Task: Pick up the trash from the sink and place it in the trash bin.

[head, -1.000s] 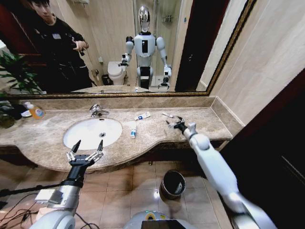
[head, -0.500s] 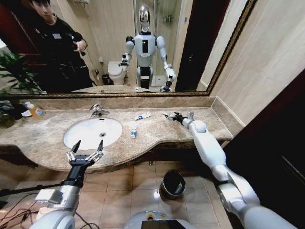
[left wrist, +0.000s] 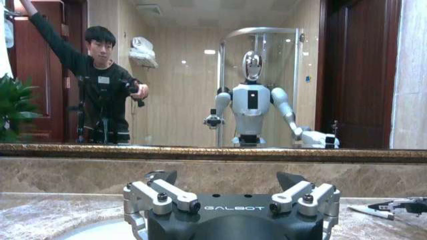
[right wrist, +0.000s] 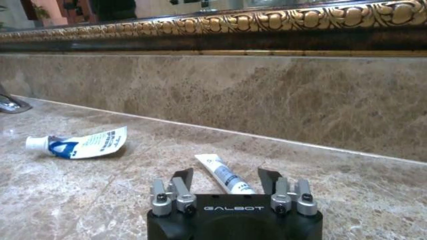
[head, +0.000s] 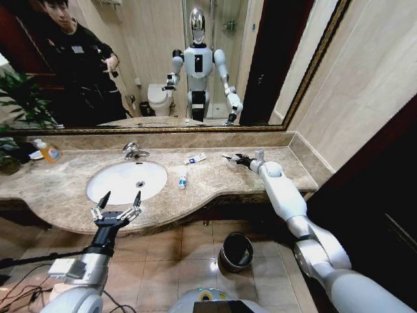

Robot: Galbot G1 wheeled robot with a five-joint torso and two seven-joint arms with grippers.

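The white oval sink (head: 104, 189) is set in the marble counter. A white-and-blue tube (head: 194, 158) (right wrist: 80, 144) lies on the counter right of the tap, and another small tube (head: 182, 179) lies nearer the front. My right gripper (head: 234, 159) (right wrist: 223, 176) is open and low over the counter by the back wall. A small white tube (right wrist: 222, 172) (head: 227, 156) lies between its fingers, untouched as far as I can see. My left gripper (head: 117, 205) (left wrist: 227, 180) hovers open and holds nothing at the counter's front edge before the sink. The dark trash bin (head: 236, 251) stands on the floor below.
A chrome tap (head: 133, 151) stands behind the basin. A bottle of orange liquid (head: 47, 151) and a plant (head: 19, 98) sit at the far left. The mirror and back wall (right wrist: 267, 100) rise close behind the right gripper.
My right arm has reached farther back along the counter, bringing its gripper up to the small white tube by the wall. The left arm has stayed where it was.
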